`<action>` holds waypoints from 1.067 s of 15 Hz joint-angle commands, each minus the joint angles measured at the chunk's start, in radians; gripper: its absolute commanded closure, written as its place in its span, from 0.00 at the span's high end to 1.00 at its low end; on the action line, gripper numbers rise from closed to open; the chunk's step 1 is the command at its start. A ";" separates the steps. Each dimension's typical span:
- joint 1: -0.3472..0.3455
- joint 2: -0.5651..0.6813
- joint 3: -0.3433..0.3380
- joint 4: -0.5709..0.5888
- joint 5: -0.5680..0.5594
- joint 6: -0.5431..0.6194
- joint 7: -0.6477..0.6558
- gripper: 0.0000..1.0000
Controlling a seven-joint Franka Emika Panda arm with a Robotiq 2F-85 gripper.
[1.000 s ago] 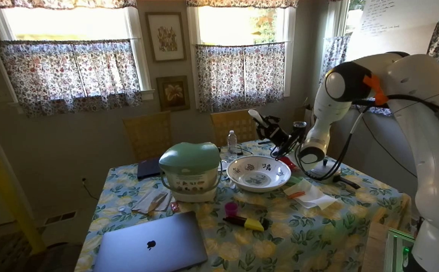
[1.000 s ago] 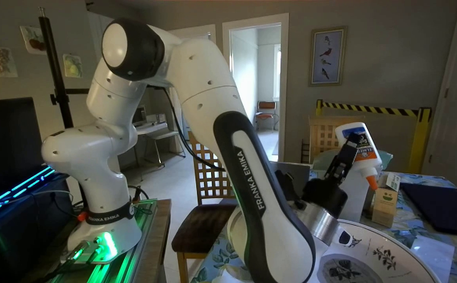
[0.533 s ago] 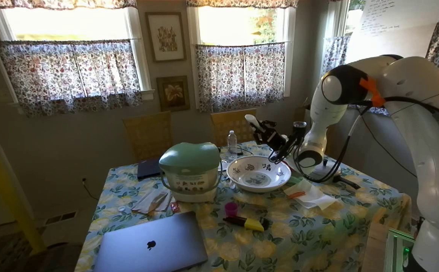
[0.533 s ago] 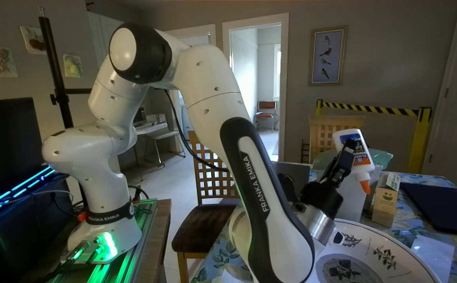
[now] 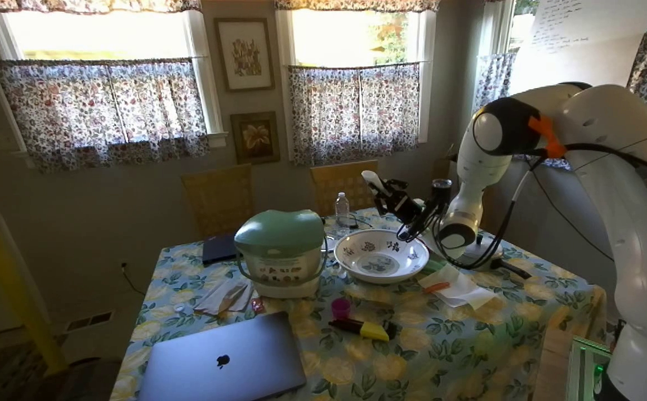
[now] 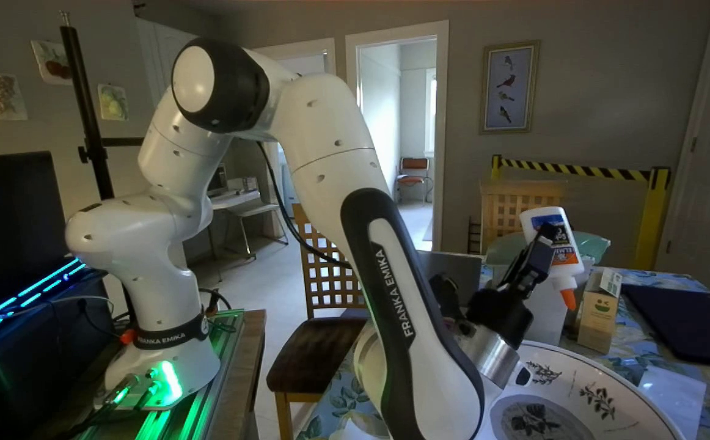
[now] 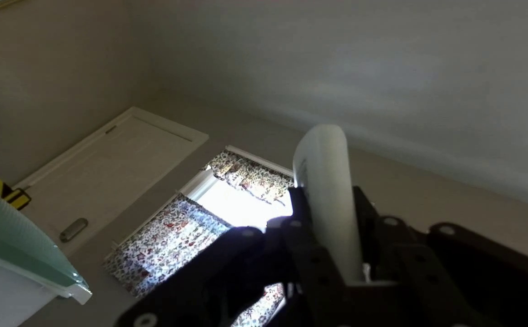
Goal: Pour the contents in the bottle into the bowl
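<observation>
The white glue bottle [image 6: 566, 260] is tilted upside down, with its orange cap slanting downward. It also shows in an exterior view [image 5: 371, 177] with its cap hidden, and in the wrist view [image 7: 322, 145] as a white shape between the fingers. My gripper [image 6: 545, 235] is shut on the bottle's body; its fingers also show in an exterior view [image 5: 385, 188] and the wrist view [image 7: 330, 197]. The wide white bowl [image 5: 357, 272] with a patterned rim stands on the table, also in an exterior view [image 6: 627, 406]. The bottle is held well above the table; I cannot tell whether its cap is over the bowl.
A green-lidded bin [image 5: 279, 236] stands beside the bowl. A clear bottle [image 5: 342, 209] stands behind it. A silver laptop [image 5: 223, 362], a pink cup [image 5: 340, 308] and a yellow-black tool [image 5: 373, 331] lie nearer. A small carton [image 6: 599, 315] stands past the bowl.
My gripper has lowered with the bottle in it, mostly in the first half second. The bottle stays tilted cap down. The bowl has not moved.
</observation>
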State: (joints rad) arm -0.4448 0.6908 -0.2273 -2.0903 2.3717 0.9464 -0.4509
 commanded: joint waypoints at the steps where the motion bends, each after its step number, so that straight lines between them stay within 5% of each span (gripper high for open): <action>1: 0.015 0.002 -0.011 -0.002 0.024 0.005 0.028 0.06; 16: 0.024 0.002 -0.016 -0.006 0.027 0.006 0.012 0.06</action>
State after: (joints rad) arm -0.4336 0.6947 -0.2326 -2.0908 2.3729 0.9472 -0.4497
